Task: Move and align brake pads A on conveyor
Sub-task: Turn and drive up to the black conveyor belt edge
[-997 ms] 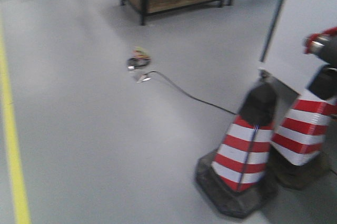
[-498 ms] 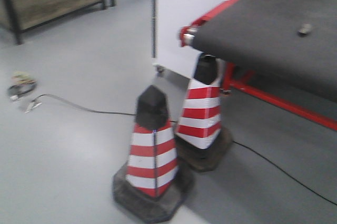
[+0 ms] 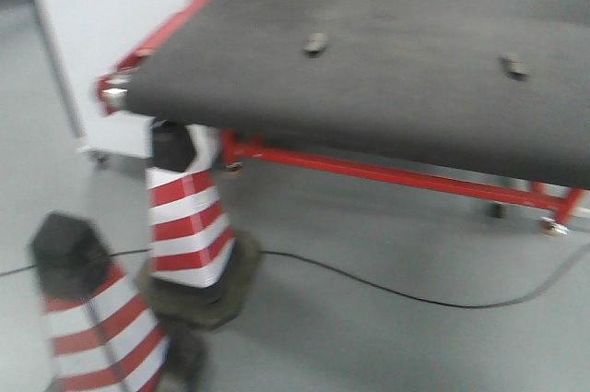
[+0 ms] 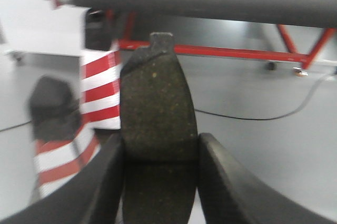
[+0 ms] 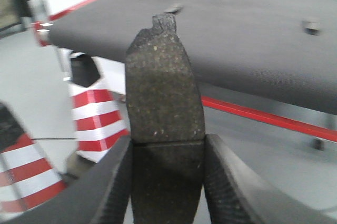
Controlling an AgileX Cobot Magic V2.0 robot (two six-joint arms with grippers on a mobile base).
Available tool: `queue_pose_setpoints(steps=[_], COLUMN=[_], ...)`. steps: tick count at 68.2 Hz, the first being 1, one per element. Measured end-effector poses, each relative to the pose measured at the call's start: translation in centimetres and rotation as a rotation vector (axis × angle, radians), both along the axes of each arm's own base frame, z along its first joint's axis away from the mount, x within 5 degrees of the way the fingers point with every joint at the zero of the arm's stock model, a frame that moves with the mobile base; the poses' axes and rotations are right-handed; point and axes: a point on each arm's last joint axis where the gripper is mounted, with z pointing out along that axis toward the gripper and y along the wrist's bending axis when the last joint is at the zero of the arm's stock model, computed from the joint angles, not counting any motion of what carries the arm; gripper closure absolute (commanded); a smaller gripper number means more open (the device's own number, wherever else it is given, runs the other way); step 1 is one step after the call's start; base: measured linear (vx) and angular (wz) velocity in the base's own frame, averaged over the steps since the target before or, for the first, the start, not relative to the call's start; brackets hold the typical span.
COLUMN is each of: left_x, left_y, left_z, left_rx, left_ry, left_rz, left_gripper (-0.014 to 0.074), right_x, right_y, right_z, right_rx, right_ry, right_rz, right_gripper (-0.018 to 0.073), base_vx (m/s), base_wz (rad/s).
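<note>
2 brake pads lie on conveyor; left gripper and right gripper each clamp 1 pad, unplaced.

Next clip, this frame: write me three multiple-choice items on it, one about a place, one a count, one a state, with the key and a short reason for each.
1. Where do the two loose brake pads lie?
A. on the floor by the cones
B. on the conveyor
C. on a steel table

2. How many striped traffic cones show in the front view?
A. one
B. two
C. four

3. What is the state of the left hand?
A. open and empty
B. shut on a brake pad
C. out of view

Key:
1 B: one pad and a second pad rest on the dark belt of the conveyor.
2 B: a near cone and a farther cone stand beside the belt's end.
3 B: the left hand has a held pad between its fingers, as the right hand grips another pad.
</note>
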Motion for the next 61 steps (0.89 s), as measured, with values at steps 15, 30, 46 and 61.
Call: queue_pose_setpoints(steps=[15,30,46,61], left_x=[0.00,0.00,0.00,0.00], left_y=[-0.01,-0.01,-0.01,-0.01], left_z=[0.00,0.00,0.00,0.00], left_rx=[-0.001,-0.002,-0.002,-0.002], left_ry=[0.000,0.001,0.001,0.001], left_rz=[0.000,-0.001,-0.001,-0.001], left_gripper=[0.0603,0.0603,0.0603,0.0603], right_x=[0.00,0.00,0.00,0.00], right_y=[-0.01,-0.01,-0.01,-0.01], right_z=[0.00,0.00,-0.01,-0.01], right_rx=[-0.001,-0.001,-0.001,-0.001], right_ry=[0.000,0.000,0.001,0.001], right_rz=[-0.001,-0.001,-0.001,-0.001], right_gripper=[0.0564,0.0564,0.0564,0.0564], base_vx=[0.13,0.09,0.04,0.06], base_wz=[-0.60,-0.33,-0.07,-0.08])
